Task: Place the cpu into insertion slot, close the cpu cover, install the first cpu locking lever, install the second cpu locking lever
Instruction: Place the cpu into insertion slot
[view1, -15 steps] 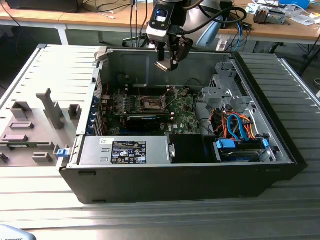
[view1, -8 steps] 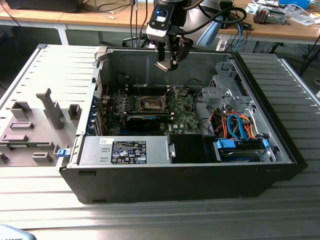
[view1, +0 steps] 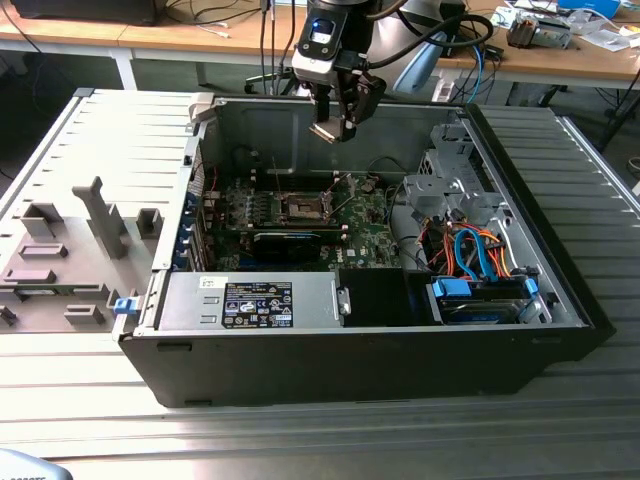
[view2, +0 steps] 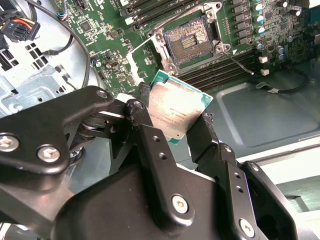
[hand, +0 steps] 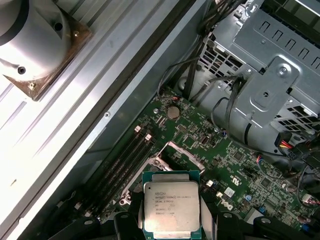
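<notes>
Firmly held: the pincer (view1: 337, 126) is clamped on two opposite edges of the cpu (view2: 175, 112), up above the open case (view1: 560, 300), well apart from the bare insertion slot (view1: 300, 207) below.
Light, thin and rigid, probably delicate underneath; the smooth metal face looks slippery, so an edge grip suits it best.

We count one open computer case (view1: 380, 370) on one worktop (view1: 400, 440). Inside it: one insertion slot (view1: 302, 207) near centre, one labelled power supply box (view1: 250, 300) at seven o'clock, one metal drive cage (view1: 450, 180) at two o'clock. One hand (view1: 335, 128) at twelve o'clock, one cpu (view2: 175, 112).
</notes>
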